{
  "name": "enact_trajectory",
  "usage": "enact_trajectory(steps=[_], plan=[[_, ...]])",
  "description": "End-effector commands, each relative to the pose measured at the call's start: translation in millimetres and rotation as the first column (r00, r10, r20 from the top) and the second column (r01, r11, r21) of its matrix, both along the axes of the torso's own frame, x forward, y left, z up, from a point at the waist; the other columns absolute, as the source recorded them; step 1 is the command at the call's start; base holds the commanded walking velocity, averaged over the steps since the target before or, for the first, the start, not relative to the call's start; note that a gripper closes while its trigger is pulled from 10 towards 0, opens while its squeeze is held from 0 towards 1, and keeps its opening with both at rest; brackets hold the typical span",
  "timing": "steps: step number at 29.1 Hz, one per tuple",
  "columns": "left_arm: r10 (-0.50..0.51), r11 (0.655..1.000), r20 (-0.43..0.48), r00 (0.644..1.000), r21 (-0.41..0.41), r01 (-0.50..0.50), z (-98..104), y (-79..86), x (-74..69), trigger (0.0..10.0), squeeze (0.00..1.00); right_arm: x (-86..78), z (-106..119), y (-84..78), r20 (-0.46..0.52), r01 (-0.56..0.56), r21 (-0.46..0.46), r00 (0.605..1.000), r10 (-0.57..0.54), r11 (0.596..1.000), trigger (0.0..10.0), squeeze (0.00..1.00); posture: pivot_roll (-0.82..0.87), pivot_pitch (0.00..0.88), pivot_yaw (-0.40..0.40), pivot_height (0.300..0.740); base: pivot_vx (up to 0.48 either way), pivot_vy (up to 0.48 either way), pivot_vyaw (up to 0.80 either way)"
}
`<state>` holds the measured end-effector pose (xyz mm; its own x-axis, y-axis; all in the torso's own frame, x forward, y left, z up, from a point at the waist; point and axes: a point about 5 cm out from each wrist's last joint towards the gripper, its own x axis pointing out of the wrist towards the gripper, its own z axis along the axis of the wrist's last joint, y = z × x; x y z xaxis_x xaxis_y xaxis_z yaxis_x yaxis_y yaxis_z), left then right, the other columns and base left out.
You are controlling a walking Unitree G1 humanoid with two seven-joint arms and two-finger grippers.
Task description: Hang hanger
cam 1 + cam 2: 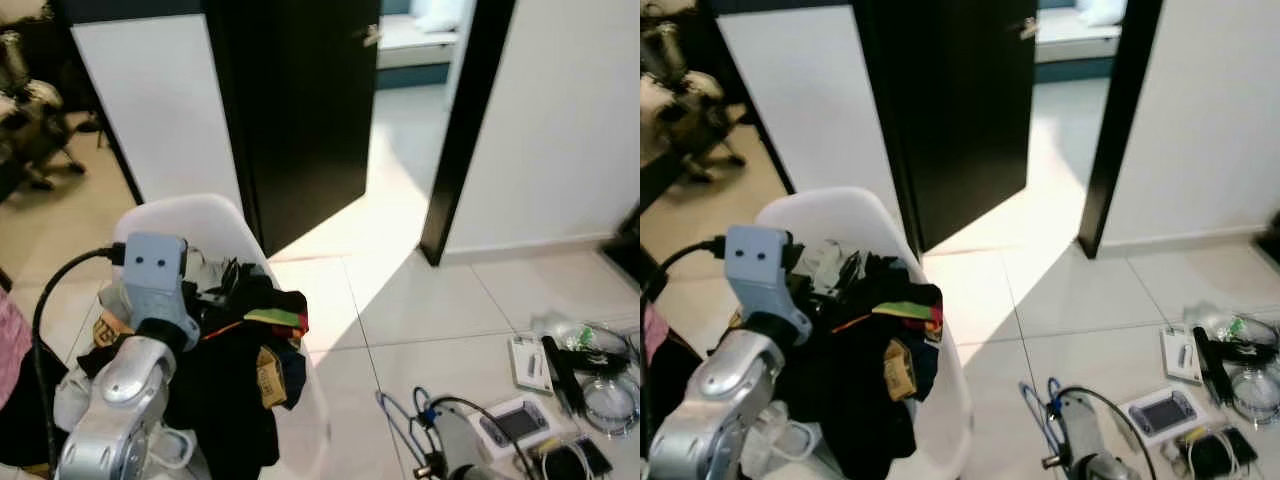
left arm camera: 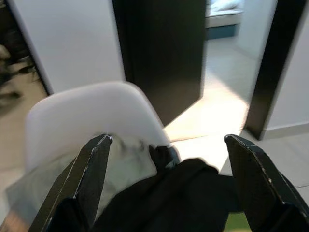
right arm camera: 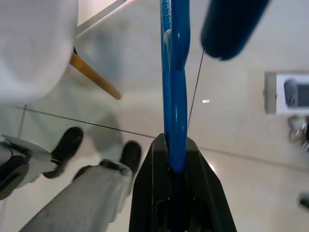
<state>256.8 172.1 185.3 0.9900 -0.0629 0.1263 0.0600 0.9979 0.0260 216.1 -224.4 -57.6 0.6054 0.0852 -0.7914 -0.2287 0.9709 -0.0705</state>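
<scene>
A blue hanger (image 3: 174, 92) runs out from between the pinched black fingers of my right gripper (image 3: 172, 162), which is shut on it. In the eye views that hanger (image 1: 398, 420) hangs low over the floor tiles beside my right arm (image 1: 455, 445). My left gripper (image 2: 167, 140) is open, its fingers (image 2: 94, 169) spread wide just above a white shell chair (image 1: 195, 215). A heap of dark and light clothes (image 1: 245, 350) lies in the chair's seat. My left arm (image 1: 130, 380) reaches over the chair from the near left.
Behind the chair an open black door (image 1: 300, 100) and a black door frame (image 1: 465, 130) lead to a sunlit room. Cables and small devices (image 1: 560, 380) litter the floor at right. An office chair (image 1: 30, 130) stands far left. My feet (image 3: 72, 145) and a wooden chair leg (image 3: 94, 77) are below.
</scene>
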Motion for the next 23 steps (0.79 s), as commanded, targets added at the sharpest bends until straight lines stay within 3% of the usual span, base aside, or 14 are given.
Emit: enact_trajectory(steps=[1,7,11,15,17,20,21,23], plan=[[-0.008,1.0,-0.029,1.0,-0.009,0.008,-4,-0.6,0.9,10.0,0.0,3.3,2,2.1,0.017,-0.021,-0.004,1.0,0.021,1.0,10.0,0.0,0.04,0.0,0.037,0.74,0.0,-0.48,0.79],[-0.002,1.0,-0.032,0.999,-0.016,0.001,-4,-0.5,0.7,10.0,0.0,2.7,1,0.3,0.014,0.004,-0.011,1.0,-0.003,1.0,10.0,0.0,0.03,0.0,0.04,0.74,0.0,-0.442,0.23],[0.055,0.998,-0.035,0.998,-0.027,-0.056,-3,5.8,0.9,10.0,0.0,2.5,1,-0.3,0.009,-0.005,-0.02,1.0,0.005,1.0,10.0,0.0,0.03,0.0,0.037,0.74,0.0,0.0,0.0],[0.197,0.98,-0.092,0.976,0.031,-0.195,-13,28.3,-5.1,10.0,0.0,2.3,1,-0.6,0.007,-0.005,-0.022,1.0,0.005,1.0,10.0,0.0,0.03,0.0,0.038,0.74,0.0,0.0,0.0],[0.197,0.98,-0.092,0.976,0.031,-0.195,-13,28.3,-5.1,10.0,0.0,2.3,1,-0.6,0.007,-0.005,-0.022,1.0,0.005,1.0,10.0,0.0,0.03,0.0,0.038,0.74,0.0,0.0,0.0],[0.335,0.942,-0.154,0.929,0.072,-0.328,-27,52.5,-16.5,10.0,0.0,2.3,1,-0.9,0.006,-0.005,-0.026,1.0,0.006,1.0,10.0,0.0,0.04,0.0,0.04,0.74,0.0,0.0,0.0],[0.335,0.942,-0.154,0.929,0.072,-0.328,-27,52.5,-16.5,10.0,0.0,2.3,1,-0.9,0.006,-0.005,-0.026,1.0,0.006,1.0,10.0,0.0,0.04,0.0,0.04,0.74,0.0,0.0,0.0],[0.428,0.904,-0.195,0.883,0.088,-0.419,-36,67.3,-25.6,10.0,0.0,2.3,1,-1.1,0.006,-0.005,-0.028,1.0,0.005,1.0,10.0,0.0,0.04,0.0,0.04,0.74,0.0,0.0,0.0]])
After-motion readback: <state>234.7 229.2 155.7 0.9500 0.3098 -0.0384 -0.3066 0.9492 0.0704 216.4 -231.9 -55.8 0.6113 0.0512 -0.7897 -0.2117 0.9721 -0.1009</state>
